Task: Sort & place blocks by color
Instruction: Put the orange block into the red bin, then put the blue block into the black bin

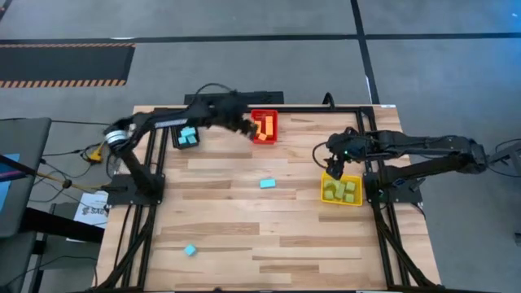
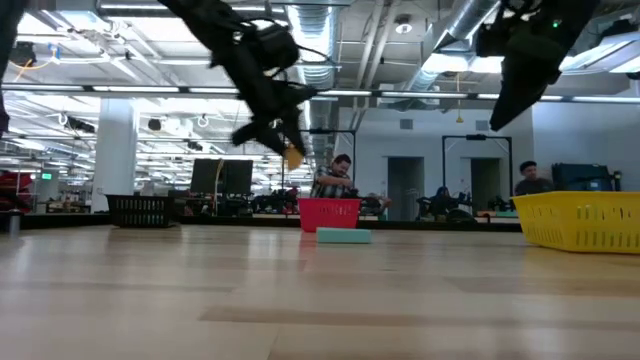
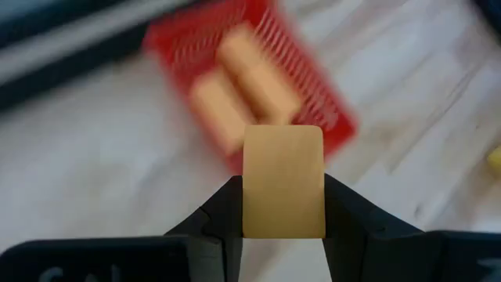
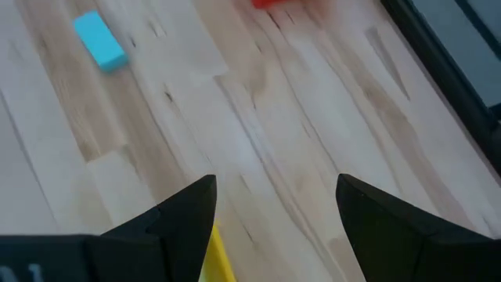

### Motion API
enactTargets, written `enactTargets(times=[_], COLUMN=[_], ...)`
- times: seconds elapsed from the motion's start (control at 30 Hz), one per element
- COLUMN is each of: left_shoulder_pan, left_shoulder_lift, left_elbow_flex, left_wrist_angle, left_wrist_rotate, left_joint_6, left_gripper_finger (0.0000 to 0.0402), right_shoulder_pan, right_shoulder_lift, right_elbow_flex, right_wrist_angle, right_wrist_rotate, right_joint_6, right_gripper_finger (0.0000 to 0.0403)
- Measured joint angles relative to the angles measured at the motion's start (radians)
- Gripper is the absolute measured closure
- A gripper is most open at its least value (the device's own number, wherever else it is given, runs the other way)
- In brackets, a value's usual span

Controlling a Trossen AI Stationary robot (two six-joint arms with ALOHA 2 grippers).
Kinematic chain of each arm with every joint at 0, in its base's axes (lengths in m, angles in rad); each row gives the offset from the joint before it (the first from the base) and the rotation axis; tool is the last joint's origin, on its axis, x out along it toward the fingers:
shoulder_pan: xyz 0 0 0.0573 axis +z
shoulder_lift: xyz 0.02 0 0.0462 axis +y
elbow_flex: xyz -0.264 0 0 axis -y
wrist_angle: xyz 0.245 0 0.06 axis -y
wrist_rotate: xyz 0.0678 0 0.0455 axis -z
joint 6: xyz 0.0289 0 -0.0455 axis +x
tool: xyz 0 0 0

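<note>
We read no clear writing. Left gripper [image 3: 283, 205] grasps an orange block [image 3: 283, 182], seemingly above the red bin's [image 1: 273, 136] nine-o'clock rim; right gripper [image 4: 275, 205] gapes.

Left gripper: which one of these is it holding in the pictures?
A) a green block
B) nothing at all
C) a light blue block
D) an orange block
D: the left wrist view shows the left gripper clamped on an orange block, with the red bin beyond it already holding orange blocks.
</note>
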Motion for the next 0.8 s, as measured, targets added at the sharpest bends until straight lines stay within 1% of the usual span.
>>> enactTargets(times=[0.07,0.17,0.23,0.3,0.37,0.47,0.53,0.6,0.67,0.8], left_shoulder_pan=[0.023,0.063,0.087,0.100,0.101,0.096,0.092,0.087,0.085,0.087], left_shoulder_lift=[0.075,0.210,0.290,0.361,0.410,0.459,0.475,0.477,0.476,0.477], left_elbow_flex=[0.094,0.233,0.318,0.401,0.467,0.550,0.588,0.598,0.599,0.599], left_wrist_angle=[-0.003,-0.040,-0.110,-0.172,-0.234,-0.262,-0.291,-0.303,-0.306,-0.331], left_wrist_rotate=[0.016,0.067,0.102,0.103,0.102,0.109,0.105,0.105,0.105,0.142], left_joint_6=[0.039,0.043,0.043,0.043,0.046,0.046,0.040,0.035,0.039,0.048], left_gripper_finger=[0.0300,0.0300,0.0300,0.0300,0.0300,0.0300,0.0300,0.0299,0.0272,0.0183], right_shoulder_pan=[-0.036,-0.081,-0.098,-0.107,-0.116,-0.119,-0.119,-0.119,-0.115,-0.116], right_shoulder_lift=[-0.002,0.003,0.004,0.006,0.000,0.002,0.002,0.002,0.002,0.002], right_elbow_flex=[-0.005,-0.005,-0.005,-0.005,-0.005,-0.005,-0.005,-0.005,-0.005,-0.005], right_wrist_angle=[0.005,0.025,0.042,0.049,0.058,0.062,0.062,0.059,0.059,0.056], right_wrist_rotate=[-0.032,-0.068,-0.080,-0.089,-0.094,-0.099,-0.099,-0.099,-0.099,-0.100], right_joint_6=[-0.027,-0.056,-0.066,-0.086,-0.106,-0.116,-0.115,-0.115,-0.115,-0.115], right_gripper_finger=[0.0117,0.0117,0.0117,0.0117,0.0117,0.0117,0.0117,0.0117,0.0117,0.0117])
